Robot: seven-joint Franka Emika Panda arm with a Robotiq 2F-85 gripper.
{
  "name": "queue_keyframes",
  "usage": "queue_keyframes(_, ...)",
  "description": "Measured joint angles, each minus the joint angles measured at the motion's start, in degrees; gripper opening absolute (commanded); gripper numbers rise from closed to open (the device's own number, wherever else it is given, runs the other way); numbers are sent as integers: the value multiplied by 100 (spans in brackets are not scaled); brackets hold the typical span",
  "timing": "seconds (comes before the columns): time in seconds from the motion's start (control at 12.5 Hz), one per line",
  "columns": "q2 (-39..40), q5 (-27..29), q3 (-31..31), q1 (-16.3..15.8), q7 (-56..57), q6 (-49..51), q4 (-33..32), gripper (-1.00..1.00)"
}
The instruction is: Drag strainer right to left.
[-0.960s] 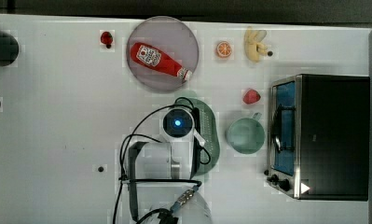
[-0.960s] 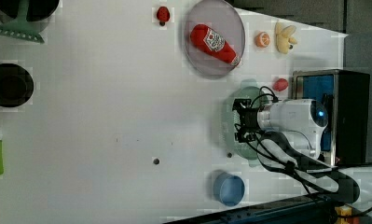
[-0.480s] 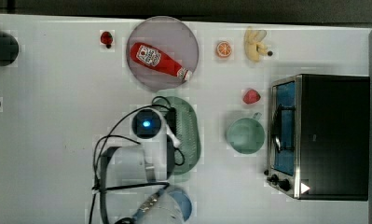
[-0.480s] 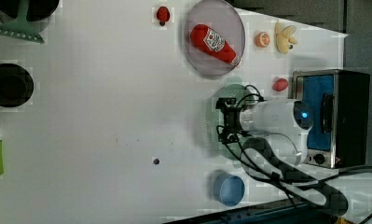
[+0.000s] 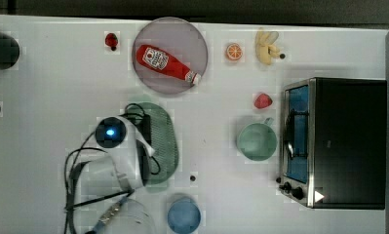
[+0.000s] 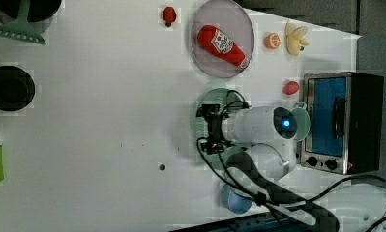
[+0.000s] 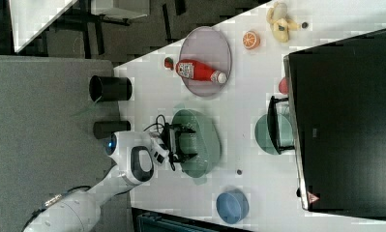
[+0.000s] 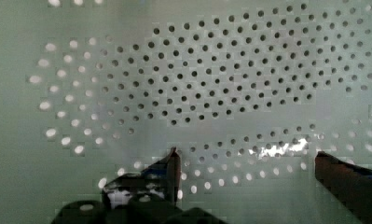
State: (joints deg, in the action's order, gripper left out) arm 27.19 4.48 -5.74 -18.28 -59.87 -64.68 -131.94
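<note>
The strainer is a pale green oval basket lying near the table's middle, also seen in the left view and the right view. My gripper reaches down into it from the top view's left side. In the wrist view the dotted strainer floor lies close below, and my gripper is open, with one dark fingertip and the other far apart from it. Nothing is clamped between them. The arm's white wrist hides the strainer's left part in the top view.
A grey plate holding a ketchup bottle lies just beyond the strainer. A green mug and a toaster oven stand to the top view's right. A blue bowl sits near the front edge. Black cups stand far left.
The gripper and the strainer have slid together toward the top view's left, away from the mug, leaving a wide gap of table between strainer and mug.
</note>
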Motion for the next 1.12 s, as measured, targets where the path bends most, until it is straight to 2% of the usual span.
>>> queue_keyframes(0.4, 322, 289, 20, -760, -157, 218, 582, 100)
queue_keyframes(0.8, 660, 408, 57, -1101, -543, 358, 1220, 100)
queue_keyframes(1.12, 755, 477, -7, -1266, -856, 442, 1376, 100)
